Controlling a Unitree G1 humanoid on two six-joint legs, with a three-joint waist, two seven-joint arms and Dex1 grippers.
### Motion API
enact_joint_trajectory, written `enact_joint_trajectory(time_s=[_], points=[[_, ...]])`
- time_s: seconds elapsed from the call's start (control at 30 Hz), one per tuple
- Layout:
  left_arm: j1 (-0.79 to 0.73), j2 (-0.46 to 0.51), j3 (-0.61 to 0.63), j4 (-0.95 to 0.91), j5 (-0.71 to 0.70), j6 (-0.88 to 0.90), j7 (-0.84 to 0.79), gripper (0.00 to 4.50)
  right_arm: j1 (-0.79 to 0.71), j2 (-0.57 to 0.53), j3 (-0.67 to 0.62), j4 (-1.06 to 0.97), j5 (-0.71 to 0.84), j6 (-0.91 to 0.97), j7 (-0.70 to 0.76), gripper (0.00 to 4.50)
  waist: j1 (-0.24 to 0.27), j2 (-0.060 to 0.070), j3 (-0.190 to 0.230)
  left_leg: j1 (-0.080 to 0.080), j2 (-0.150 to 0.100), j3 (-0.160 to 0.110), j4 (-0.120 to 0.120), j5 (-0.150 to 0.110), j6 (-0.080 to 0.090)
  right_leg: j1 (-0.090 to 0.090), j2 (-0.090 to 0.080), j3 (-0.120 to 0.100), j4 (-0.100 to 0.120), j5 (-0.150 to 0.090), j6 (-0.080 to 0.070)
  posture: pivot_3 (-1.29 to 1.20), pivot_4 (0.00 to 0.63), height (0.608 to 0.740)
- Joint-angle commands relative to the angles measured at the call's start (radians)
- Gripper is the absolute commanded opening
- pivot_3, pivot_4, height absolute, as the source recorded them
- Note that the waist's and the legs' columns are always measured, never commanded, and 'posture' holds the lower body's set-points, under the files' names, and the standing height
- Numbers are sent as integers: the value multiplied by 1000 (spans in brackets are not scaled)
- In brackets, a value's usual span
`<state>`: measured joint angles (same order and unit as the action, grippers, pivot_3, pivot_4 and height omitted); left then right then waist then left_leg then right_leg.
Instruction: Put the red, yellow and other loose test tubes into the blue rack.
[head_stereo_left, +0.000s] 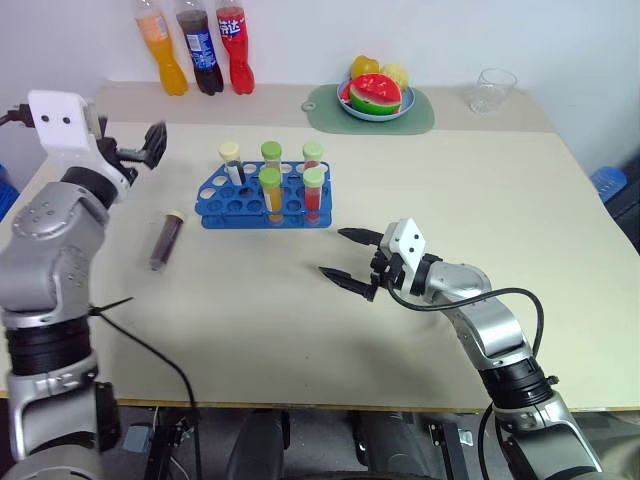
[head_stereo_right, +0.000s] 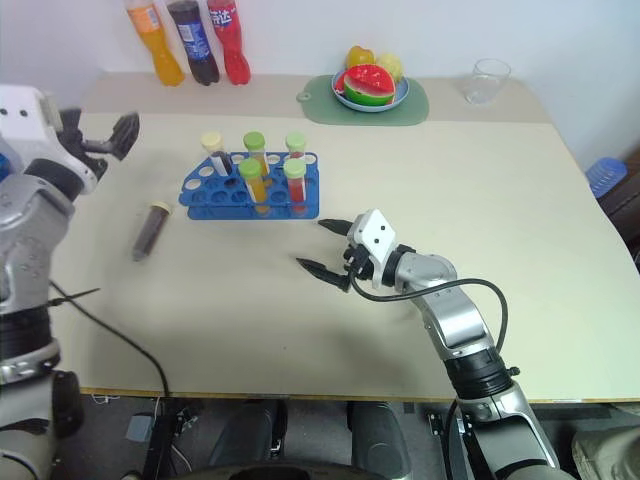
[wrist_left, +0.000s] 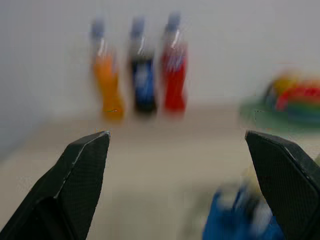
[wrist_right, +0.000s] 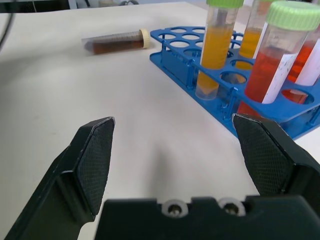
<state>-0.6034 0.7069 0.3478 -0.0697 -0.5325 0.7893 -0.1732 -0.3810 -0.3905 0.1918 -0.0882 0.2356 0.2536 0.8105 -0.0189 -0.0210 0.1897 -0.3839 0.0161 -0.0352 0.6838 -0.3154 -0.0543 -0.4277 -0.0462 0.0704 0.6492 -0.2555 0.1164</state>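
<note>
While raised at the upper left of the frame, left gripper (head_stereo_left: 152, 146) open and empty. Right gripper (head_stereo_left: 352, 258) low at centre right, fingers spread. Brown-filled clear tube with cream cap (head_stereo_left: 166, 240) flat on the table, cap toward the bottles, left of the bright blue plastic rack (head_stereo_left: 262, 200).

A pale beige table (head_stereo_left: 480, 190) carries everything. Along its far edge stand three soda bottles, orange (head_stereo_left: 163, 50), dark cola (head_stereo_left: 199, 50) and red (head_stereo_left: 234, 50), then a green mat (head_stereo_left: 420, 115) bearing a plate of fruit (head_stereo_left: 375, 95), and toward the far right corner a clear glass (head_stereo_left: 494, 90). Toward the left of the table's middle sits the blue rack (head_stereo_left: 262, 197) with capped tubes standing in it, and just beside its left end a dark brown tube with a cream cap (head_stereo_left: 166, 240) lies flat on the tabletop.
</note>
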Motion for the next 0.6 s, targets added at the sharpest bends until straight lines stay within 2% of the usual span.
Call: enact_joint_trajectory(time_s=[0.03,0.13,0.23,0.4,0.53,0.6], points=[[-105,115,-49,101,-21,268,-61,4491,-38,11,-5,4,11,-31,21,4190,-2,0,0,0,0,0,0,0,0,0,0,0,0,0,0,0,150,734],[-247,209,-249,280,14,556,-140,4491,-52,24,7,26,3,-45,32,4190,-4,0,0,0,0,0,-1,0,0,0,0,0,-1,0,0,0,150,734],[-346,228,-411,398,58,628,-226,4491,-61,35,11,33,2,-49,32,4190,-9,0,0,1,0,0,-1,0,0,0,0,0,0,0,0,0,150,734],[-459,206,-603,584,146,610,-358,4491,-52,40,15,28,-2,-55,31,4190,-25,0,0,-1,0,0,-1,1,-1,-1,0,-1,0,0,0,0,150,734],[-513,144,-681,766,227,548,-426,4491,-34,41,14,13,-5,-56,21,4190,-28,0,0,0,0,0,-1,1,-1,-1,0,0,0,0,0,0,150,734],[-528,124,-703,829,272,501,-451,3962,-23,42,16,4,-8,-57,16,4190,-28,0,0,0,0,0,-1,1,-1,-1,0,0,0,0,0,0,150,734]])
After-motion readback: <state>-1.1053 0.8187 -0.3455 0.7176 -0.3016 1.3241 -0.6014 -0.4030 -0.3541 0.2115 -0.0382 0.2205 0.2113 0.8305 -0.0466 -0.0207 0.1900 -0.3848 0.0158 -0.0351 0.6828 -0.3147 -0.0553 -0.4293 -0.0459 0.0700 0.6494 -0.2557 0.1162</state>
